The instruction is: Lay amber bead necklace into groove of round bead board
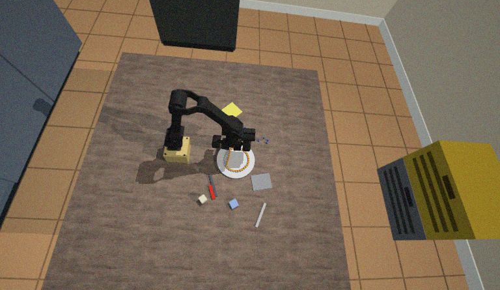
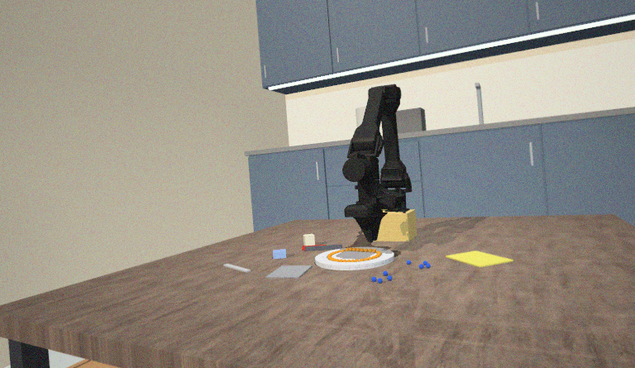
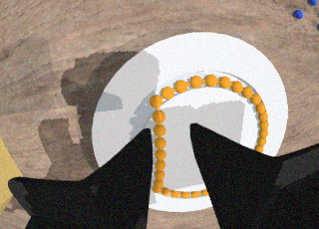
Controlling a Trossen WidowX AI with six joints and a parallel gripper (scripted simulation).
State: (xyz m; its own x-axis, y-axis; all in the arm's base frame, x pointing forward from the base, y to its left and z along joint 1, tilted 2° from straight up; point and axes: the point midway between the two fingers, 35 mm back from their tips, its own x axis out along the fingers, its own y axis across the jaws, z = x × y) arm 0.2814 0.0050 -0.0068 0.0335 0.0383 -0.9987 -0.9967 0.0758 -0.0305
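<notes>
The round white bead board (image 1: 236, 175) (image 2: 354, 266) (image 3: 209, 50) lies flat on the table. The amber necklace (image 1: 236, 171) (image 2: 353, 260) (image 3: 211, 81) lies on it. In the wrist view its top and right beads curve along the groove, while its left side runs straight, inward of the groove's left arc. My gripper (image 2: 371, 241) (image 3: 170, 132) is partly open and empty, pointing down above the board's arm side. In the wrist view the straight run passes between the fingertips, nearer the left one. The right finger hides the necklace's lower right. In the top view the arm hides the fingertips.
Small blue beads (image 1: 266, 140) (image 2: 379, 280) (image 3: 298, 14) lie beside the board. Around it are a yellow sheet (image 1: 232, 109) (image 2: 479, 258), a grey square (image 1: 261, 182) (image 2: 288, 271), a red-handled tool (image 1: 211, 192), a cream cube (image 1: 202, 199), a blue cube (image 1: 234, 203) and a pale stick (image 1: 260, 215).
</notes>
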